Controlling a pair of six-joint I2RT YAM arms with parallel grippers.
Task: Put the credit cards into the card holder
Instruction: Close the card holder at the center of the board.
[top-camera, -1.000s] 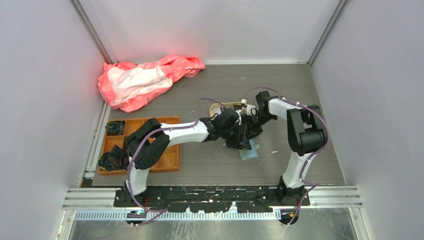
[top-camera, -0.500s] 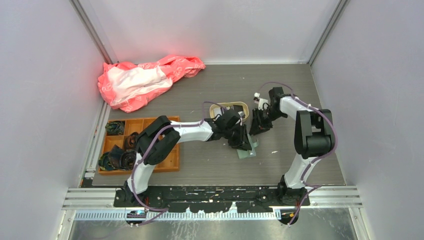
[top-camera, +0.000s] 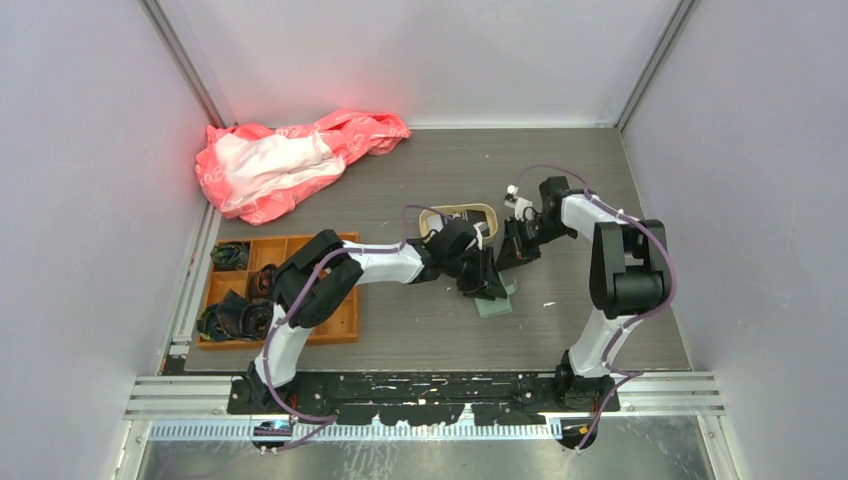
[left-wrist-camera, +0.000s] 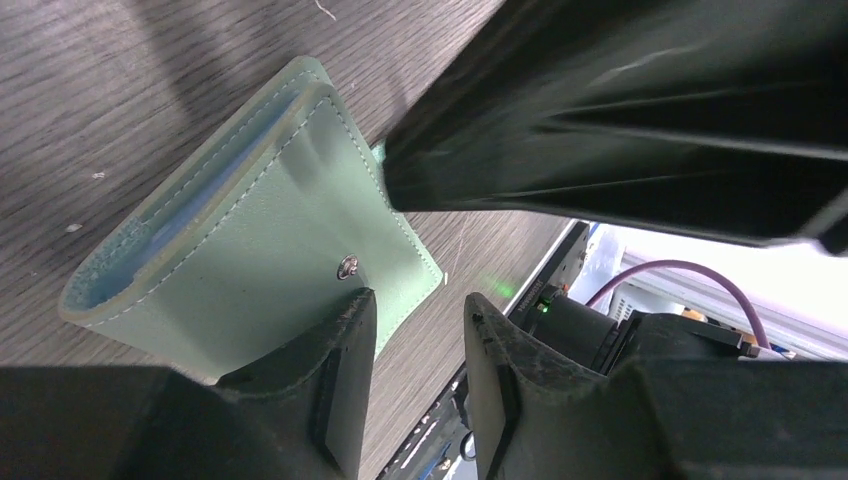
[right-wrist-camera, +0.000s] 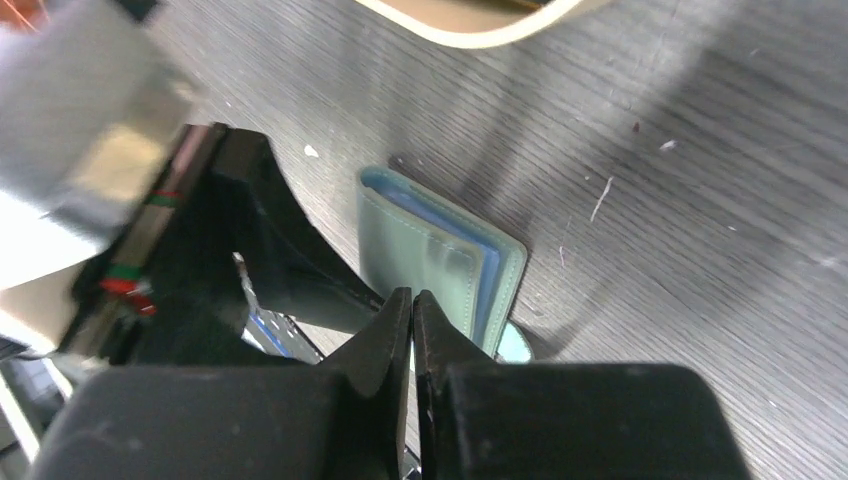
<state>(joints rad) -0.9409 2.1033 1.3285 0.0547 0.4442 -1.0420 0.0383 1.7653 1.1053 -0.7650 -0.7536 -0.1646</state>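
green card holder (left-wrist-camera: 250, 240) | left wrist: snap stud (left-wrist-camera: 347, 266) | right wrist: blue pockets (right-wrist-camera: 487, 270)

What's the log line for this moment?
card holder: folded, on table | left gripper: open, at its corner | right gripper: shut, beside it

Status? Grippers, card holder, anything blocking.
Left gripper open, at corner of card holder. Right gripper shut, nothing seen in it. Card holder folded, flat on table; no cards in view. Both grippers crowd it.
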